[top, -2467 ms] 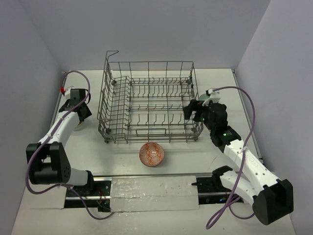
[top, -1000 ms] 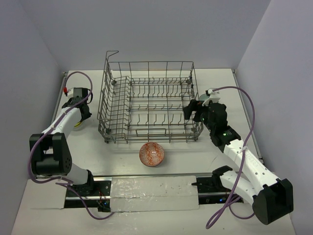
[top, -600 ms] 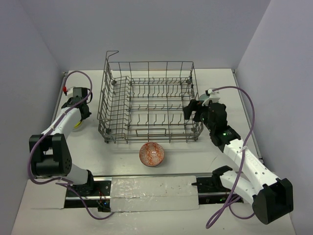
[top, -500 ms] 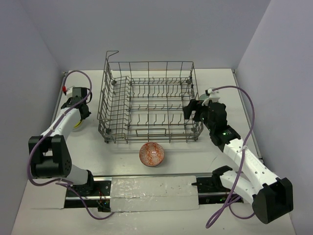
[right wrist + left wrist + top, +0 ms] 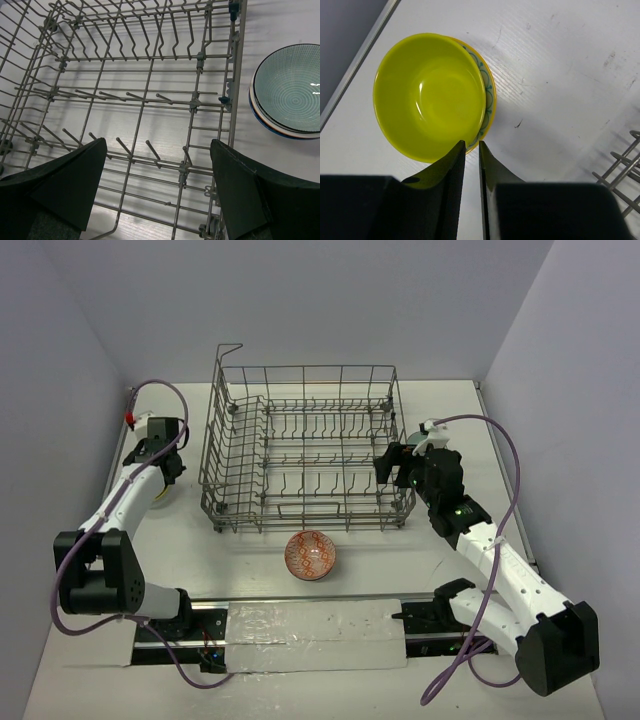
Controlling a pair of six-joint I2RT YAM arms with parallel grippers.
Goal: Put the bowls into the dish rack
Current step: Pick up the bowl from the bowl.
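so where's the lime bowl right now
Left wrist view: the lime bowl sits nested in a yellow bowl, left of the rack, its near rim below the left claw's tips.

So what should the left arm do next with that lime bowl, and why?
Probably open, go down and grip its rim, then lift it straight up a little. The left gripper looks nearly shut above the rim of the lime bowl, which sits nested in a yellow-rimmed bowl; lifting separates them before the swing to the dish rack.

Lime bowl [image 5: 427, 95] looks glossy; dish rack [image 5: 305, 445] is metal wire
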